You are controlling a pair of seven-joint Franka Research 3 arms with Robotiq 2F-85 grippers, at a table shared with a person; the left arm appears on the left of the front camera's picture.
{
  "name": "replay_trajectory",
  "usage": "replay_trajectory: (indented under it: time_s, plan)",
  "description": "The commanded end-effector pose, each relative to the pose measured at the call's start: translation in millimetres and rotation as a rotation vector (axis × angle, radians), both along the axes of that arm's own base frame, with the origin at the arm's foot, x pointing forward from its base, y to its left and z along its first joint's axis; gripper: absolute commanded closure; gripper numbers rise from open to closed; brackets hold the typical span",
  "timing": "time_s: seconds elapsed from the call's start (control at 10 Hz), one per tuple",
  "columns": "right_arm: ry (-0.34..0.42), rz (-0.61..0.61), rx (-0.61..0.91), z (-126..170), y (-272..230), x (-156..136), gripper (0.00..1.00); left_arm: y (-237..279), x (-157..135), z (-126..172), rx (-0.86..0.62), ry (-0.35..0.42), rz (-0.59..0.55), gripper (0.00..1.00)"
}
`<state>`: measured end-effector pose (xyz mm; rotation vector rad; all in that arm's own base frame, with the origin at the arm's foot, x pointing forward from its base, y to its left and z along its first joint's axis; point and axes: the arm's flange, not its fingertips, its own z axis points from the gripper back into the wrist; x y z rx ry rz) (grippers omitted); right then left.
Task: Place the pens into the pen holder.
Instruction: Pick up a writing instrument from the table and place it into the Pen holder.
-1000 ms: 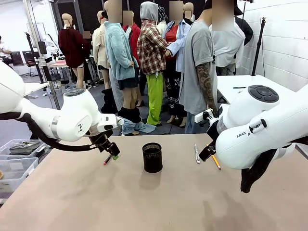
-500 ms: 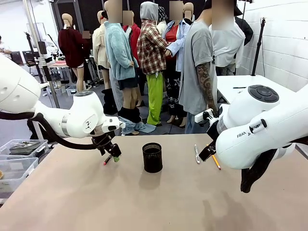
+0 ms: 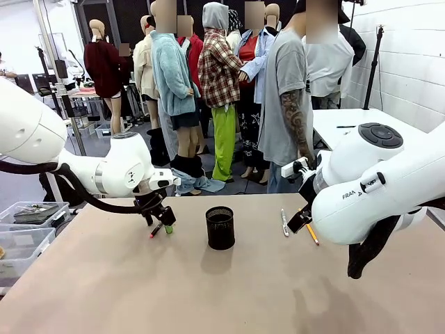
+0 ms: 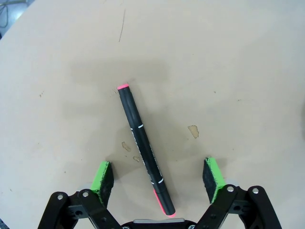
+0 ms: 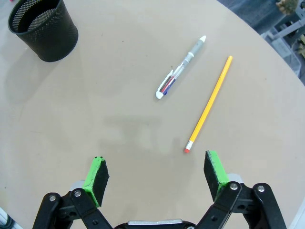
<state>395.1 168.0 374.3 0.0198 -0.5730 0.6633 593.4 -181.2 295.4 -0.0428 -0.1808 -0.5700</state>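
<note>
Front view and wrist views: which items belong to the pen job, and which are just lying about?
Job:
- black marker with pink ends
- white-silver pen
- yellow pencil
- black mesh pen holder

Lying about:
- clear plastic bins at the left
- white side table at far right

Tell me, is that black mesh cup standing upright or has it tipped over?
Upright. The cup stands on its base on the table, with its round open mouth facing up.
</note>
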Motion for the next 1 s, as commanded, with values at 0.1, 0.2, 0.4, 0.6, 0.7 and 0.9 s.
replay_trajectory:
  time_s: [0.1,0.2,0.4,0.6,0.7,0.9]
  plan:
    - [0.001,0.000,0.000,-0.4,0.1,-0.2,0.00,-1.8,10.8,-6.0,0.001,0.029,-0.027,0.46]
    - [0.001,0.000,0.000,-0.4,0.1,-0.2,0.00,-1.8,11.2,-5.6,0.015,0.032,-0.023,0.66]
    - [0.001,0.000,0.000,-0.4,0.1,-0.2,0.00,-1.3,10.2,-4.7,0.039,0.041,-0.019,1.00]
    - [0.001,0.000,0.000,-0.4,0.1,-0.2,0.00,-1.5,7.8,-4.4,0.061,0.054,-0.018,1.00]
    - [0.001,0.000,0.000,-0.4,0.1,-0.2,0.00,-2.2,6.5,-4.0,0.066,0.056,-0.021,1.00]
    - [0.001,0.000,0.000,-0.4,0.1,-0.2,0.00,1.1,2.2,-3.1,0.068,0.066,-0.036,1.00]
